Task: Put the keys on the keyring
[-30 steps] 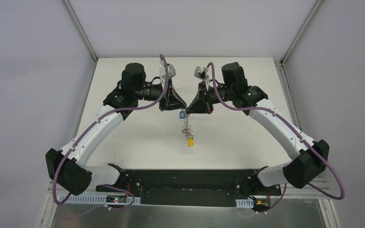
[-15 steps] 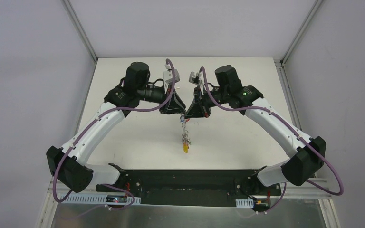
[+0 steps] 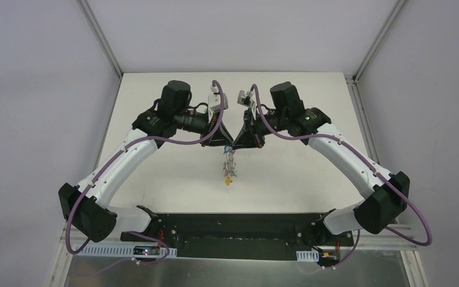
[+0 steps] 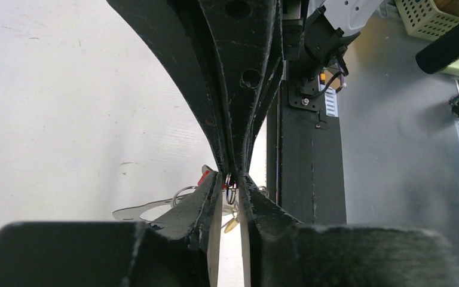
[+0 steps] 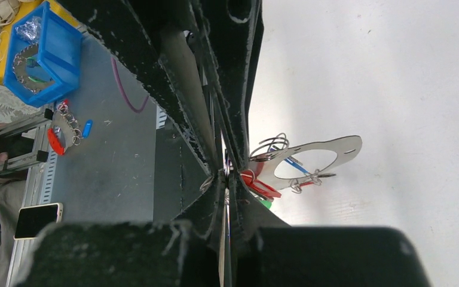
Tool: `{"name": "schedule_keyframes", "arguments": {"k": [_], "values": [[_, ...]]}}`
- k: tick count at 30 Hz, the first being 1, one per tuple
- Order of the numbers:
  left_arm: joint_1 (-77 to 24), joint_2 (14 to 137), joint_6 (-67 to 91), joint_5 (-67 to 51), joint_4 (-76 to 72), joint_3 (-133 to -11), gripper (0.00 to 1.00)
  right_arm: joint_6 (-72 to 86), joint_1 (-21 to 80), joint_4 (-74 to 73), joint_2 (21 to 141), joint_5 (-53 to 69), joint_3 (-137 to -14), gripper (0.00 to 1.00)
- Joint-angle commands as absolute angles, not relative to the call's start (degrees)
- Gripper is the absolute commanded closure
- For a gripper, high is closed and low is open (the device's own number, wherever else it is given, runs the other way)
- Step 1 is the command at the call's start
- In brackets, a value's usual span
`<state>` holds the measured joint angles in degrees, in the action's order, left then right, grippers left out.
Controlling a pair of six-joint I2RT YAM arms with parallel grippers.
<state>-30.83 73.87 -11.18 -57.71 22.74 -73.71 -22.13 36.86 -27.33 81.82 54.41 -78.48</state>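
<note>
The two grippers are set tip to tip above the middle of the table (image 3: 167, 173). The right gripper (image 5: 226, 174) is squeezed tight, but what is pinched is hidden by its own fingers. A thin gap is seen in the left gripper (image 4: 230, 179); whether anything is gripped cannot be told. The keys (image 3: 229, 170) are hung just under the tips, bunched and blurry. The grey keyring (image 5: 311, 146) is partly covered.

left tool (image 3: 229, 145) against right tool (image 3: 236, 145) (no way between), keys (image 3: 229, 171) dangling beneath, table (image 3: 176, 174) open either side
</note>
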Motion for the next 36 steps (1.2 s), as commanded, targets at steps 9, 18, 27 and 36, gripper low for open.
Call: {"name": "schedule_keyframes", "arguments": {"k": [9,18,27,36], "values": [[-31.17,73.65,-10.17,-57.25,20.78,-75.76,1.00,-21.58,36.28,-23.46,80.23,55.94,-78.70,0.95],[-29.42,71.46,11.04,-60.84,-0.51,-70.26,1.00,-16.90,30.61,-16.79,75.51,61.08,-73.70,0.64],[-29.31,71.74,15.91,-60.82,-7.91,-67.03,1.00,-16.06,29.86,-16.39,75.37,62.07,-75.00,0.60],[-29.27,71.84,16.70,-60.49,-8.79,-66.65,1.00,-14.05,29.83,-14.02,76.38,63.75,-74.65,0.87]]}}
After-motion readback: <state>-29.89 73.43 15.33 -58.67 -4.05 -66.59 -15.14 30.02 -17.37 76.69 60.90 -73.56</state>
